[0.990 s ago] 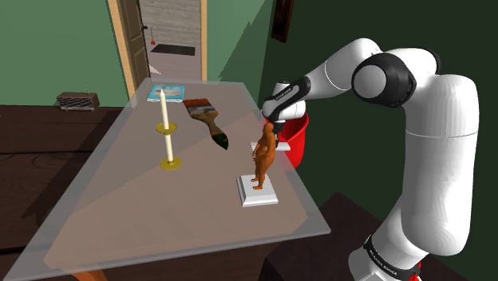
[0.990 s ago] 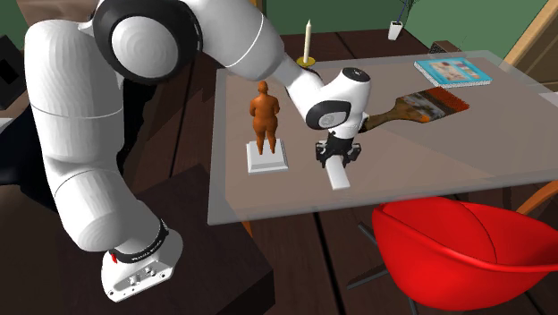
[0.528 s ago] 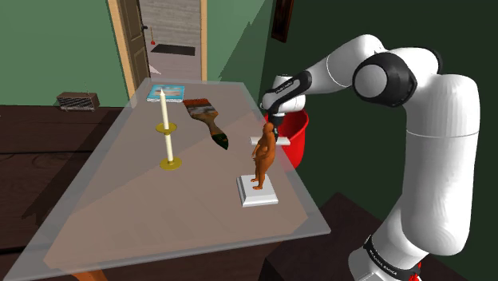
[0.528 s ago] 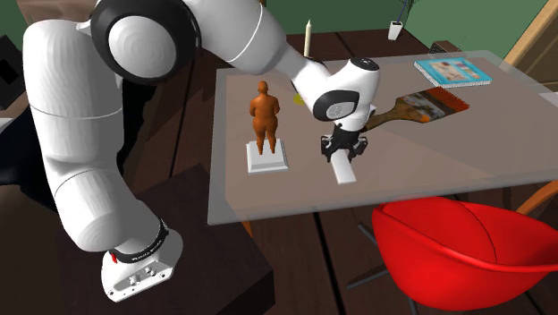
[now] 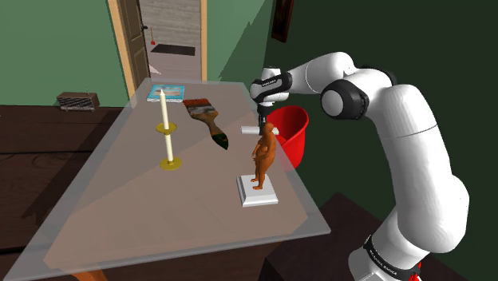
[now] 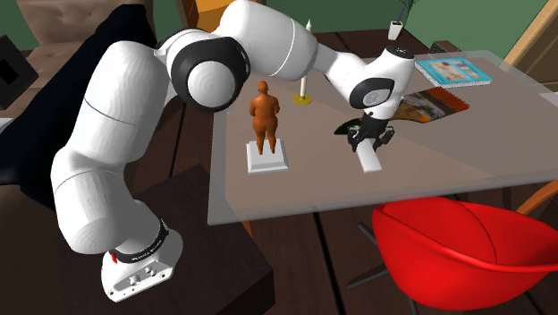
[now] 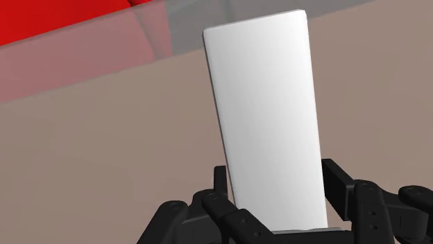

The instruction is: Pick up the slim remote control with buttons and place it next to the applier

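In the shoulder view, the tool (image 5: 261,120) grips a plain white remote (image 5: 250,128) just beyond the orange figurine (image 5: 265,156), near the paintbrush (image 5: 209,120)'s handle end. In the second exterior view, the remote is between figurine and paintbrush, apart from both, near the tabletop (image 6: 447,166) edge facing the red chair (image 6: 456,251). In the wrist view, both fingers (image 7: 338,186) press the remote's long sides.

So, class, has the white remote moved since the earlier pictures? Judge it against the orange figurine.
Yes. In the second exterior view the white remote has shifted toward that view's right, away from the orange figurine and nearer the paintbrush.
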`<state>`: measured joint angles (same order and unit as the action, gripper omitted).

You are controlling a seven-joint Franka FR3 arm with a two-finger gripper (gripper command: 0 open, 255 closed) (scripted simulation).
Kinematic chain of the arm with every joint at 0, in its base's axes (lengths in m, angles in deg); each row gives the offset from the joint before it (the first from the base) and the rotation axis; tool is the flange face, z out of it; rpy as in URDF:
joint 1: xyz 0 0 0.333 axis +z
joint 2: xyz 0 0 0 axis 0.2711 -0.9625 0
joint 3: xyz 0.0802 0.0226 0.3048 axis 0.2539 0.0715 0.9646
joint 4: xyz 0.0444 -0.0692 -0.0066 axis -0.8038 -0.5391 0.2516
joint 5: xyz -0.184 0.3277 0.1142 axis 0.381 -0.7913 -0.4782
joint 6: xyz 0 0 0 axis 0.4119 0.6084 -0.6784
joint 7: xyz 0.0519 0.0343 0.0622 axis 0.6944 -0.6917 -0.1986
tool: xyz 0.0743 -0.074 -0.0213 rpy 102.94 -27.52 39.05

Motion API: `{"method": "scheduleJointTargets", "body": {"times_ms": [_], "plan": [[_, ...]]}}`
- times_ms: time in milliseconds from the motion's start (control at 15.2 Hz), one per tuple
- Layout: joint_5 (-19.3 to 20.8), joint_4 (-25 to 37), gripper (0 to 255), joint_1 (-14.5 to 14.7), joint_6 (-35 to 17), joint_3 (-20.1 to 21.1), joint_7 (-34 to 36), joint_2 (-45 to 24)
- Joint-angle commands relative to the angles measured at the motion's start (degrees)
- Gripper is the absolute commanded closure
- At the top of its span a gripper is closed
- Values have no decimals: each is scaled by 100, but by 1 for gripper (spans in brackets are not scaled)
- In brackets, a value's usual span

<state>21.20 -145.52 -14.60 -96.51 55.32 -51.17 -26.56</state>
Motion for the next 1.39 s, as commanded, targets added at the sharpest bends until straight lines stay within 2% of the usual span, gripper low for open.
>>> {"method": "scheduleJointTargets", "body": {"times_ms": [0, 1056, 1320], "plan": [[-53, 1066, 255, -201, 439, 59, 26, -620], [-184, 995, 255, -265, -309, 187, -34, -1298], [-191, 1003, 255, -270, -343, 194, -36, -1340]]}}
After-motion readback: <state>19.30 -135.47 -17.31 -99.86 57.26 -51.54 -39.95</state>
